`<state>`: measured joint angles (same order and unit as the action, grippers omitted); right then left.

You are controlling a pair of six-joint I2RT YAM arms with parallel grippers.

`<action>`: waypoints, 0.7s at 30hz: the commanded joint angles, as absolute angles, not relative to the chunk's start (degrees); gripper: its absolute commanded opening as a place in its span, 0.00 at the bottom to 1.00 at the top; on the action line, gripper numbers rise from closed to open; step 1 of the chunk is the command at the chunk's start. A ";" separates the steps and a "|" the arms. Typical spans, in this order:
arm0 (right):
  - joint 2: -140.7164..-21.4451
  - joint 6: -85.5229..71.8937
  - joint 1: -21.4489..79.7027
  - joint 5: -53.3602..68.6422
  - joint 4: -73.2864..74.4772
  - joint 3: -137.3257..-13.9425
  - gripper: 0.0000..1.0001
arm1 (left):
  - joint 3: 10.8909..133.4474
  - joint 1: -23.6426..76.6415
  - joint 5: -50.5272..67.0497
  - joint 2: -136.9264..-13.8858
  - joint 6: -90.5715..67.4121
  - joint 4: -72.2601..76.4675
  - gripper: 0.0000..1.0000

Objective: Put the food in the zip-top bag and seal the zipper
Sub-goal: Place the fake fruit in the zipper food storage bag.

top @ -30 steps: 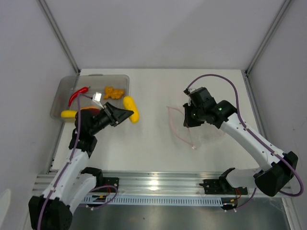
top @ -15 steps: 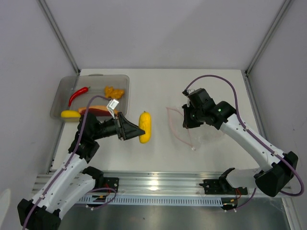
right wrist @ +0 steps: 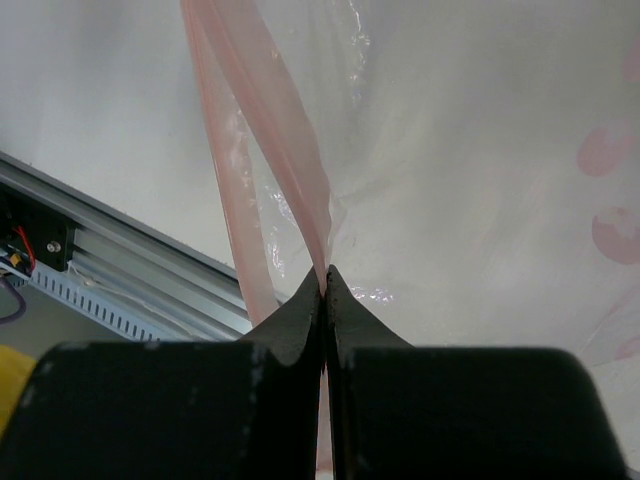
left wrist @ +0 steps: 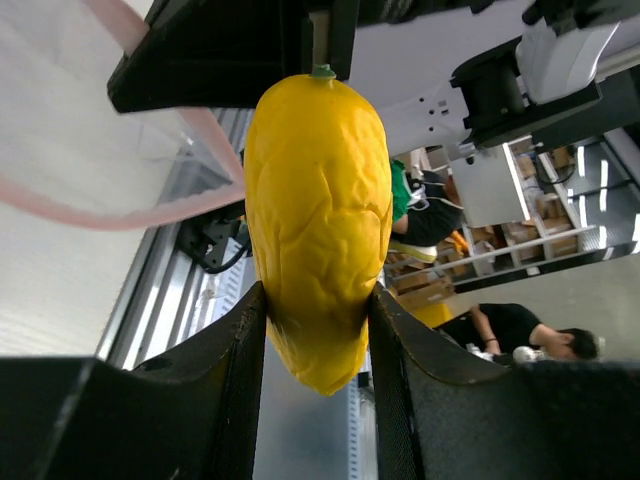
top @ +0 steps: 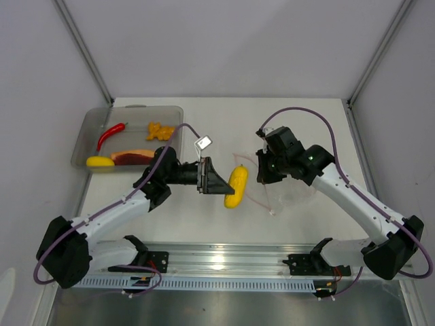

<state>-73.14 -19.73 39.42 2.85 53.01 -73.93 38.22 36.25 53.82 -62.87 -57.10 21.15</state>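
Running near-to-far, stem-end far: yellow piece (top: 236, 187)

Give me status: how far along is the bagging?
Done: nothing visibly bagged. In hand: left gripper holds a yellow piece at the zip-top bag mouth; right gripper pinches the zipper, mouth open. Left: chili, orange bits, slice and second yellow piece in the tray; zipper unsealed.

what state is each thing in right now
clear crinkly zip-top bag: mouth open, unsealed
right gripper: shut on pinkish-red zipper strip
yellow wrinkled toy fruit: held beside bag mouth
left gripper: shut on the fruit
grey translucent tray: holds red chili, orange bits, orange-red slice
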 commanded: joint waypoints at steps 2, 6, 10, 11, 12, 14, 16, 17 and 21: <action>-71.37 -20.21 41.13 2.99 52.47 -74.09 0.00 | 42.89 38.58 55.02 -68.89 -66.51 35.56 0.00; -71.19 -20.39 41.66 2.29 52.56 -73.65 0.00 | 42.98 38.85 54.85 -75.48 -72.06 41.82 0.00; -70.58 -20.48 41.57 1.67 52.65 -73.65 0.00 | 41.31 39.20 54.23 -78.92 -77.59 47.89 0.01; -70.23 -20.57 41.66 1.32 52.65 -73.74 0.00 | 40.53 39.11 53.97 -79.45 -78.13 48.51 0.00; -70.14 -20.65 41.66 1.14 52.56 -73.83 0.00 | 40.34 39.11 53.96 -79.98 -78.57 49.39 0.01; -69.53 -20.83 41.66 0.88 51.95 -73.74 0.00 | 39.47 39.11 53.62 -80.86 -78.84 50.01 0.01; -69.26 -20.92 41.66 0.62 51.94 -73.83 0.00 | 39.03 39.29 53.35 -81.38 -79.01 50.36 0.01; -69.08 -20.83 41.66 0.35 51.94 -73.92 0.00 | 38.94 39.20 53.44 -81.56 -79.01 50.45 0.00; -68.73 -20.92 41.57 0.00 51.94 -73.83 0.00 | 38.93 39.29 53.35 -81.83 -79.37 50.36 0.01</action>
